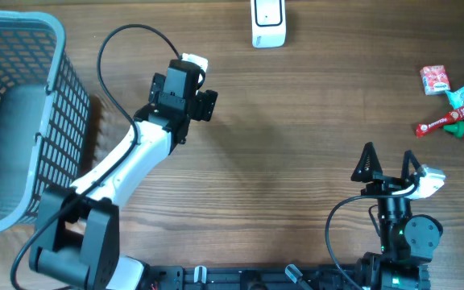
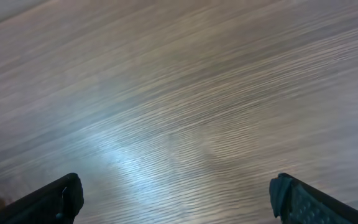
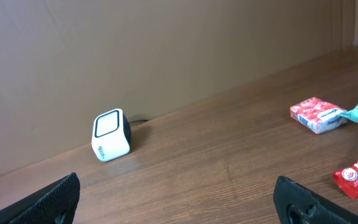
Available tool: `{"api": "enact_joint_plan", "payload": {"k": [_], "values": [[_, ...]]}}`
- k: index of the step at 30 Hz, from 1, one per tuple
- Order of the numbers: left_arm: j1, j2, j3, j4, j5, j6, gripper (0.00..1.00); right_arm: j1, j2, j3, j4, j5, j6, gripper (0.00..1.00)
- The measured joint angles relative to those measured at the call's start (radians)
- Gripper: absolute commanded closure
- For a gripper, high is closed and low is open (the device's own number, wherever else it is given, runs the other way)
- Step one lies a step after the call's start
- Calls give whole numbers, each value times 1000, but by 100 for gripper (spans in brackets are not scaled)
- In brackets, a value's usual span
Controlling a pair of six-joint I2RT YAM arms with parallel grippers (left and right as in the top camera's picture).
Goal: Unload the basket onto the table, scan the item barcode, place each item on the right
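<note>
Fingers [image 3: 51, 202], 2 pairs, gape; 1 scanner [image 1: 267, 22], 1 basket [image 1: 69, 113].

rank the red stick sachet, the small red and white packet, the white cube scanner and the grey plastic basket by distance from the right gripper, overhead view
Measured from the right gripper in the overhead view:
1. red stick sachet, just ahead, to its right.
2. small red and white packet, farther back on the right.
3. white cube scanner, far edge, near centre.
4. grey plastic basket, far left.
</note>
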Motion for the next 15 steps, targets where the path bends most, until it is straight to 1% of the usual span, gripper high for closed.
{"api": "enact_joint_plan", "payload": {"k": [3,8,15], "values": [[-18,-37,0,0,48,0,0,0,0,0,0,0,0,0],[-33,-105,0,-24,82,0,0,-1,0,0,0,0,0,0],[-18,-222,0,-166,97,0,0,-2,0,0,1,0,0,0]]}}
